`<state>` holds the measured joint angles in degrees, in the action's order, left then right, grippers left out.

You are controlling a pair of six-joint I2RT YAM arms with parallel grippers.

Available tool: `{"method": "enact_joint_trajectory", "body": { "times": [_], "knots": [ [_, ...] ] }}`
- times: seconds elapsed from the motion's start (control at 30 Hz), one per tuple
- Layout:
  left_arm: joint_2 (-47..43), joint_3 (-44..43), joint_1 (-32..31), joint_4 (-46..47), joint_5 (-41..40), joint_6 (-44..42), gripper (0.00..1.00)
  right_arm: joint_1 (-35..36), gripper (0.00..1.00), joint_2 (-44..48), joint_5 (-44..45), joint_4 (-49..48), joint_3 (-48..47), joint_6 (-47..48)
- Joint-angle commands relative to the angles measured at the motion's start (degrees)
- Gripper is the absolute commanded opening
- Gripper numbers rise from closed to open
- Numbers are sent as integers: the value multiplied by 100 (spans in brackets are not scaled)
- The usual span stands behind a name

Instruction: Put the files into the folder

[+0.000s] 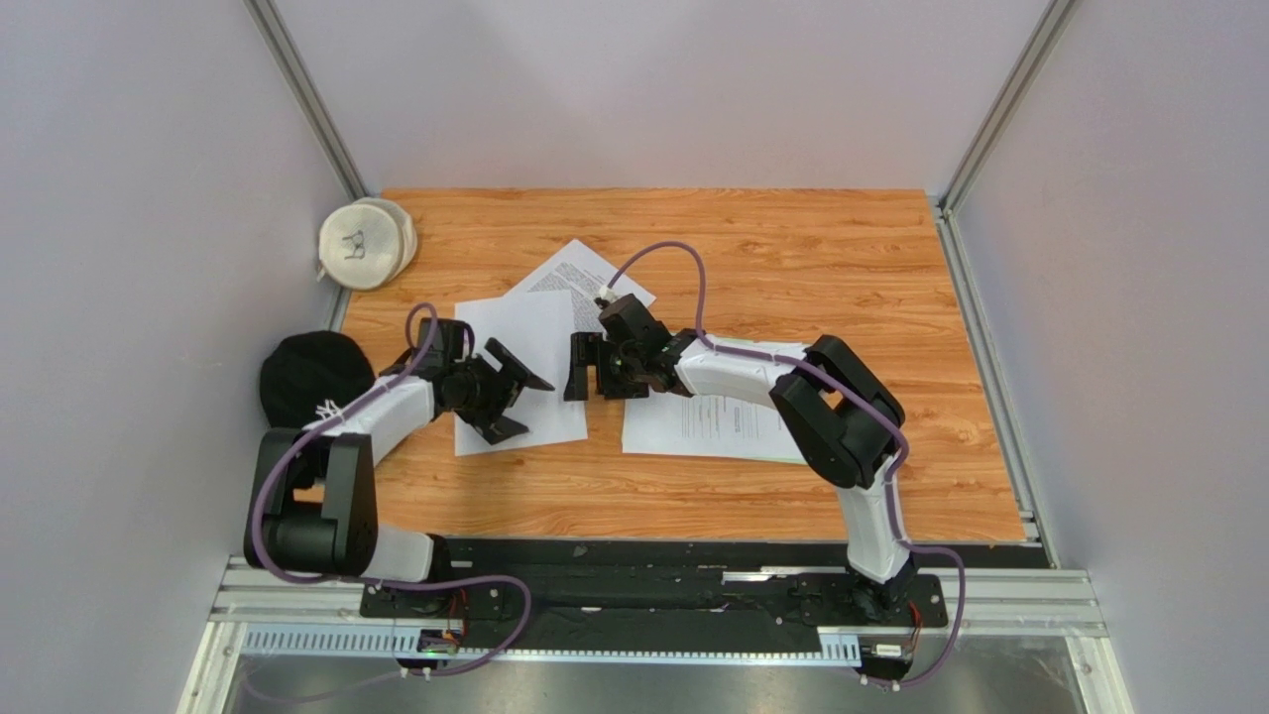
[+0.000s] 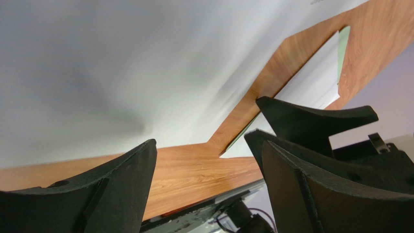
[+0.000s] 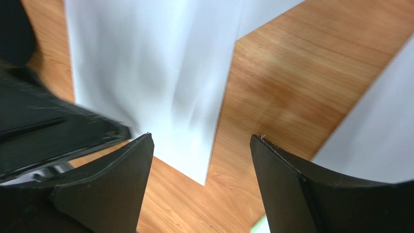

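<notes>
Spread apart, left fingers (image 2: 116,194) hover over the middle sheet (image 1: 522,330), which lies long axis near-to-far on the counter (image 1: 834,253), while right fingers (image 3: 301,194), also apart, sit just right of it, nearer the folder (image 2: 343,46).

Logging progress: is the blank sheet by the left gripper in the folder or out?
Out: the blank sheet lies flat on the table, apart from the folder, whose green edge shows under another sheet.
</notes>
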<state>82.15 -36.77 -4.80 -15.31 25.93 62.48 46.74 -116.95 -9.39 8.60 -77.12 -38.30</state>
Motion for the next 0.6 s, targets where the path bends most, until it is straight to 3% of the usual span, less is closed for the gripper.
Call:
{"method": "enact_joint_trajectory", "body": {
  "times": [0.0,0.07,0.23,0.33,0.57],
  "knots": [
    [-569,-759,14,-954,-781,-754,88,-51,82,321,614,995,-93,675],
    [-333,-1348,23,-1427,-1247,-1104,89,10,83,383,465,1012,-127,596],
    [1266,-2692,110,-2537,-1846,-1616,91,282,82,32,684,1547,-768,394],
    [1593,-2503,294,-2259,-1330,-1354,91,484,80,-170,930,1741,-1067,429],
    [1910,-2466,383,-2125,-1205,-1107,91,713,80,-539,1606,2084,-1472,446]
  ]
}}
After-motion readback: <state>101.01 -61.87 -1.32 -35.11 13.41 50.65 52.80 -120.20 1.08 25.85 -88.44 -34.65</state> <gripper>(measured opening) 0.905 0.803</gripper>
